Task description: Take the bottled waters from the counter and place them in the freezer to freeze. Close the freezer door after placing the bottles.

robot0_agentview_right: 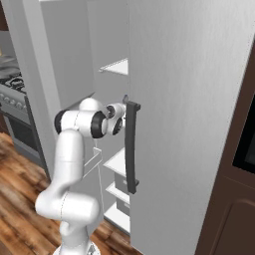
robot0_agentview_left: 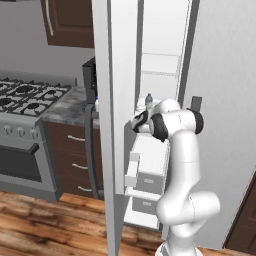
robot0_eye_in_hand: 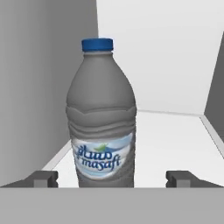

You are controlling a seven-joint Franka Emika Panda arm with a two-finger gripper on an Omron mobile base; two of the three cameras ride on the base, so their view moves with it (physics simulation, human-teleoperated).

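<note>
The clear greyish plastic water bottle with a blue cap (robot0_eye_in_hand: 101, 116) stands upright on a white freezer shelf (robot0_eye_in_hand: 175, 140). In the hand view its label faces the camera and its base rests near the shelf's front edge, closer to the grey side wall (robot0_eye_in_hand: 43, 87) than to the opposite wall. In the left base view the bottle (robot0_agentview_left: 148, 99) shows as a small grey shape just above the robot's wrist, inside the freezer.

The two-finger gripper (robot0_eye_in_hand: 112, 178) is positioned directly in front of the bottle. Its two dark fingertips (robot0_eye_in_hand: 43, 178) stand wide apart, one on each side of the bottle's lower body, with a visible gap between each tip and the bottle. Nothing is clamped.

The freezer, a tall narrow white-lined compartment of a light-grey side-by-side fridge (robot0_agentview_left: 162, 65), is open. Further white shelves sit above the bottle, and grey-fronted drawers (robot0_agentview_left: 149, 182) sit below it. The light-grey freezer door (robot0_agentview_left: 114, 125) stands swung out, beside the compartment.

Beyond the freezer door, the grey-and-white speckled stone counter (robot0_agentview_left: 67, 107) tops dark brown drawers with silver handles (robot0_agentview_left: 75, 160). A grey gas stove (robot0_agentview_left: 25, 95) adjoins the counter on its far side from the freezer.
</note>
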